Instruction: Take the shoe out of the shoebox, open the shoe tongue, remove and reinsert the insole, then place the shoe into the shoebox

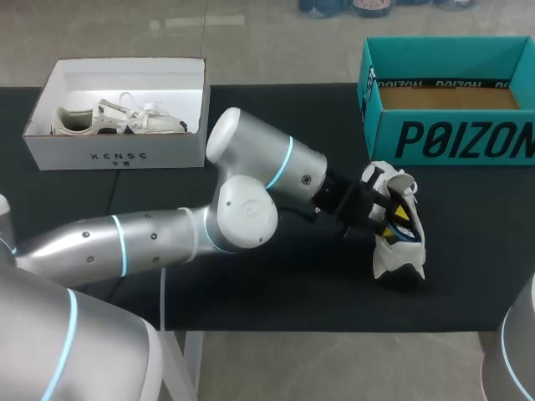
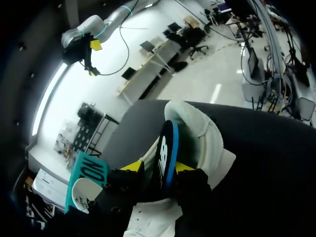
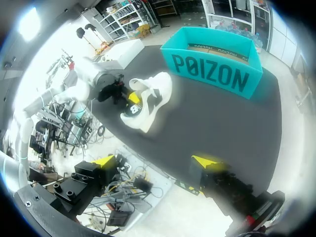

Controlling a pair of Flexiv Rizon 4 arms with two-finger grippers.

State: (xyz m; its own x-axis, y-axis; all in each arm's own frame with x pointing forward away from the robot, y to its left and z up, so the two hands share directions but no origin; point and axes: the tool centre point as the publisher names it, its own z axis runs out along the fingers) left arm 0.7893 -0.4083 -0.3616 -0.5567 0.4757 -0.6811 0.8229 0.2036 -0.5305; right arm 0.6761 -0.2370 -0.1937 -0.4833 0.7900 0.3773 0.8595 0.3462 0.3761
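My silver left arm (image 1: 150,238), banded with cyan light rings, comes in from the lower left. It bends at a rounded elbow (image 1: 244,213) and stretches past the middle of the table towards the right. Its black left gripper (image 1: 394,219) lies roughly level. From the left wrist camera, its yellow-tipped fingers (image 2: 131,167) stand close together, pinching the dark, blue-edged insole (image 2: 165,148) from two sides. My grey right arm (image 1: 514,351) shows only at the lower right corner. Its right gripper (image 3: 155,161) hangs off the table's near edge, jaws spread wide with nothing between them.
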